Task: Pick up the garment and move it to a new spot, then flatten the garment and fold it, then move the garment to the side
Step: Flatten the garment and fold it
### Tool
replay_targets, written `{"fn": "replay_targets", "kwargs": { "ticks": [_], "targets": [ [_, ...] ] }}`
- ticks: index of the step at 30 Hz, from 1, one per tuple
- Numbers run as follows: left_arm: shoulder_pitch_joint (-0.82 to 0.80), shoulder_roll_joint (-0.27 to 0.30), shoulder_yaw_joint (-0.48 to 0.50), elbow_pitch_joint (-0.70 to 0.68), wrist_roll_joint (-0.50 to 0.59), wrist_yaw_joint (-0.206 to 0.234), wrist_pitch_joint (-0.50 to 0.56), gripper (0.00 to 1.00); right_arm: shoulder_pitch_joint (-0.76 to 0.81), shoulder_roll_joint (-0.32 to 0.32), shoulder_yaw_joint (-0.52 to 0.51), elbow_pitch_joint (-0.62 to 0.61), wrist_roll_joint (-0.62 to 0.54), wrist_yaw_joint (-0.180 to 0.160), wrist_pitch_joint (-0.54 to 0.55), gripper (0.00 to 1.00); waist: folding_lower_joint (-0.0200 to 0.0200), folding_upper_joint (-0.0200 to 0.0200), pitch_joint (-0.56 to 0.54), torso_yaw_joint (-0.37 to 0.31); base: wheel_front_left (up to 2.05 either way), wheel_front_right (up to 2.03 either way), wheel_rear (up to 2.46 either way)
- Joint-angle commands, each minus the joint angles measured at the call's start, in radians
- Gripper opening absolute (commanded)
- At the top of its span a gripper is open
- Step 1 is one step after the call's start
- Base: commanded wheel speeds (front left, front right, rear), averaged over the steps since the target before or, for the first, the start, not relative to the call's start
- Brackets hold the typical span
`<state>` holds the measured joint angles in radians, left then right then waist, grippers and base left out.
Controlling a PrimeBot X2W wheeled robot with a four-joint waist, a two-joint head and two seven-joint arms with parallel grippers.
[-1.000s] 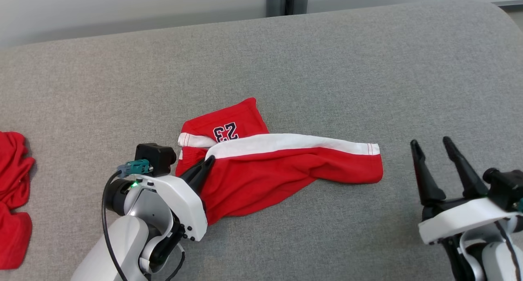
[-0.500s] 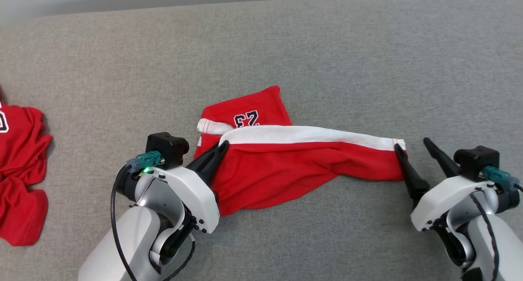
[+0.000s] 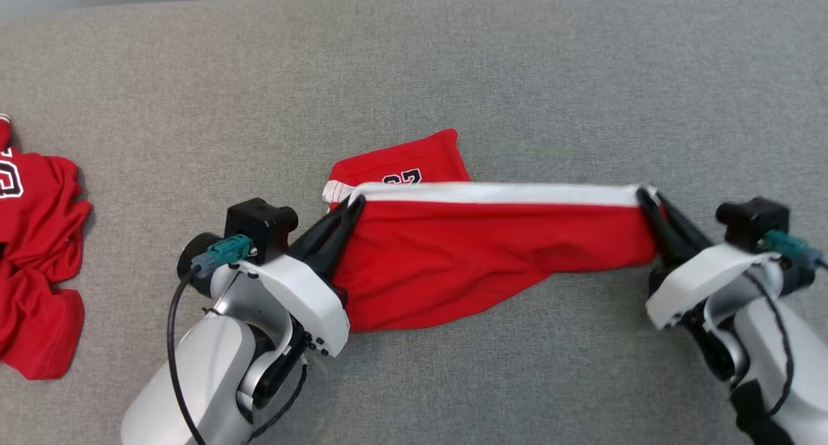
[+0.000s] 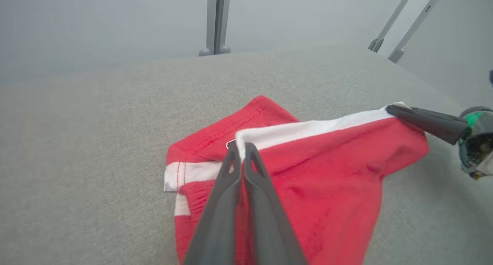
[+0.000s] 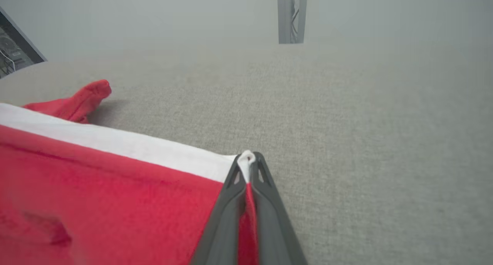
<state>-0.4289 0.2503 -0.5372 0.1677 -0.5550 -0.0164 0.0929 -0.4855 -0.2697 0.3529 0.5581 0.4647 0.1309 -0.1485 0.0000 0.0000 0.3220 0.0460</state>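
Red garment (image 3: 491, 257) is taut now: right gripper (image 3: 647, 196) just clamped its three-o'clock corner, left gripper (image 3: 354, 206) pinches nine o'clock. Looks ready to lift.

The head view looks steeply down from above onto the grey padded surface (image 3: 517, 57), taking in the red garment (image 3: 466, 264) with the left gripper (image 3: 357, 204) at lower left and the right gripper (image 3: 647, 194) at right. The left wrist view sits low and close behind its own fingers (image 4: 223, 203), facing across the garment towards a post (image 4: 215, 20) at top centre, and shares the right gripper, at its right edge, with the head view. The right wrist view, nearer the cloth, looks low across the surface, garment at lower left.
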Motion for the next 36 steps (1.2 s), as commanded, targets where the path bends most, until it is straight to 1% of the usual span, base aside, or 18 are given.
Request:
{"fn": "replay_targets", "kwargs": {
  "ticks": [1,4,9,11,12,13,18,22,25,29,32,36],
  "targets": [
    [-0.026,0.012,0.006,-0.018,0.014,0.007,-0.014,0.00,-0.029,-0.021,-0.010,-0.027,-0.005,0.000,-0.025,0.00,0.0000,0.0000,-0.007,-0.004,0.00,0.00,0.00],
    [-0.052,0.024,0.017,-0.064,0.034,0.013,-0.033,0.00,-0.062,-0.044,-0.034,-0.107,-0.021,0.000,-0.056,0.00,0.0000,0.0000,-0.020,-0.011,0.00,0.00,0.00],
    [-0.112,0.061,0.049,-0.159,0.065,0.032,-0.038,0.00,-0.112,-0.069,-0.102,-0.313,-0.077,0.000,-0.057,0.00,0.0000,0.0000,-0.046,-0.029,0.00,0.00,0.00],
    [-0.134,0.076,0.063,-0.198,0.074,0.038,-0.032,0.00,-0.126,-0.070,-0.134,-0.402,-0.098,0.000,-0.028,0.00,0.0000,0.0000,-0.057,-0.035,0.00,0.00,0.00],
    [-0.134,0.076,0.063,-0.198,0.074,0.038,-0.032,0.00,-0.126,-0.070,-0.134,-0.402,-0.098,0.000,-0.028,0.00,0.0000,0.0000,-0.057,-0.035,0.00,0.00,0.00],
    [-0.147,0.085,0.072,-0.219,0.080,0.045,-0.029,0.00,-0.133,-0.068,-0.152,-0.449,-0.113,0.000,-0.013,0.00,0.0000,0.0000,-0.063,-0.037,0.00,0.00,0.00],
    [-0.195,0.123,0.111,-0.315,0.110,0.074,-0.011,0.00,-0.142,-0.045,-0.237,-0.660,-0.167,0.000,0.084,0.00,0.0000,0.0000,-0.081,-0.042,0.00,0.00,0.00],
    [-0.208,0.147,0.133,-0.387,0.121,0.095,0.005,0.00,-0.122,-0.024,-0.287,-0.781,-0.195,0.000,0.153,0.00,0.0000,0.0000,-0.090,-0.043,0.00,0.00,0.00],
    [-0.199,0.156,0.138,-0.422,0.122,0.106,0.019,0.00,-0.104,-0.011,-0.305,-0.833,-0.202,0.000,0.192,0.00,0.0000,0.0000,-0.091,-0.040,0.00,0.00,0.00],
    [-0.194,0.163,0.139,-0.439,0.123,0.114,0.028,0.00,-0.087,0.003,-0.315,-0.851,-0.193,0.000,0.222,0.00,0.0000,0.0000,-0.081,-0.038,0.00,0.00,0.00],
    [-0.218,0.155,0.139,-0.427,0.114,0.110,0.027,0.00,-0.105,0.003,-0.310,-0.831,-0.183,0.000,0.230,0.00,0.0000,0.0000,-0.064,-0.035,0.00,0.00,0.00],
    [-0.257,0.142,0.146,-0.379,0.103,0.097,0.008,0.00,-0.173,-0.009,-0.292,-0.759,-0.156,0.000,0.217,0.00,0.0000,0.0000,-0.033,-0.035,0.00,0.00,0.00]
  ]
}}
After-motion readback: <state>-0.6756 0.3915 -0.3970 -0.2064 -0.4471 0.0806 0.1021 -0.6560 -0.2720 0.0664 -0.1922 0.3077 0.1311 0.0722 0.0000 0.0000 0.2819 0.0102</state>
